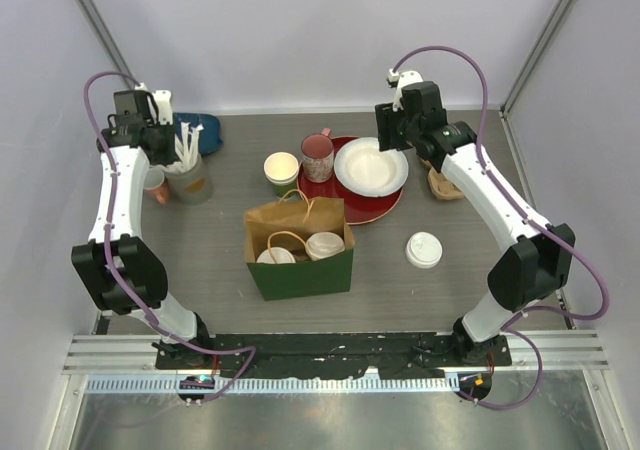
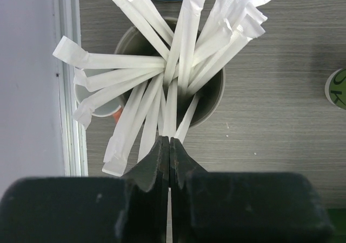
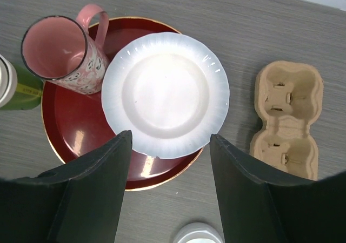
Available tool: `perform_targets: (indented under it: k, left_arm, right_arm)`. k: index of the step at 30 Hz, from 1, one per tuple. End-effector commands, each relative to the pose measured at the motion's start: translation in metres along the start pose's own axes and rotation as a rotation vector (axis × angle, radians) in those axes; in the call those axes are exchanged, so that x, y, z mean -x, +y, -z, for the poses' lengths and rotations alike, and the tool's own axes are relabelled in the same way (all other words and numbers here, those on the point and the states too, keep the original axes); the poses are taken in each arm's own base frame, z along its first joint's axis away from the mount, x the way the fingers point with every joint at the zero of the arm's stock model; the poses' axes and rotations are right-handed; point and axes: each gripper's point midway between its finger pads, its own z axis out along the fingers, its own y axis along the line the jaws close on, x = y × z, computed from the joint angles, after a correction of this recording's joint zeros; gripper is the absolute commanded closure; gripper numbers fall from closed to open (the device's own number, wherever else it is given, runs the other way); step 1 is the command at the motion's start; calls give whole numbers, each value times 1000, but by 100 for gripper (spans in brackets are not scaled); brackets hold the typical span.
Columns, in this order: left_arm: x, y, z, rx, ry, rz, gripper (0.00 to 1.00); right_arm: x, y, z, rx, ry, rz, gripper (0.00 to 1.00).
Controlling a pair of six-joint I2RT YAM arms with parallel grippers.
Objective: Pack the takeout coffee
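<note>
A green paper bag (image 1: 300, 275) stands open at the table's middle, with two white-lidded takeout coffee cups (image 1: 324, 245) inside. A third lidded cup (image 1: 424, 250) stands to its right, and its lid (image 3: 199, 235) shows at the bottom edge of the right wrist view. An open green cup (image 1: 282, 170) stands behind the bag. At the far left my left gripper (image 2: 170, 140) is shut just above wrapped straws (image 2: 171, 110) that stand in a grey cup (image 2: 211, 100). My right gripper (image 3: 170, 135) hangs open above the near rim of a white plate (image 3: 165, 94), holding nothing.
The white plate rests on a red plate (image 1: 385, 207) beside a pink mug (image 3: 62, 54). A cardboard cup carrier (image 3: 286, 124) lies to the right. The grey cup holds several wrapped straws (image 2: 108, 61), with a small orange cup (image 1: 155, 183) and a blue object (image 1: 207, 130) nearby.
</note>
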Motion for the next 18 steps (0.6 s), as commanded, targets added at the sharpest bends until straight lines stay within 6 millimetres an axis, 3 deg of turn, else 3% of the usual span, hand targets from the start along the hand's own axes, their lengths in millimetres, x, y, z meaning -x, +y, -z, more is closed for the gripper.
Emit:
perform_targets:
  k: [1, 8, 18]
  left_arm:
    - [20, -2, 20, -19, -66, -35, 99]
    - [25, -3, 31, -33, -102, -99, 100]
    - [58, -3, 71, -40, -200, -167, 100]
  right_arm:
    - [33, 2, 10, 17, -77, 26, 35]
    - [34, 5, 14, 35, -82, 26, 35]
    - [33, 11, 22, 57, -99, 30, 35]
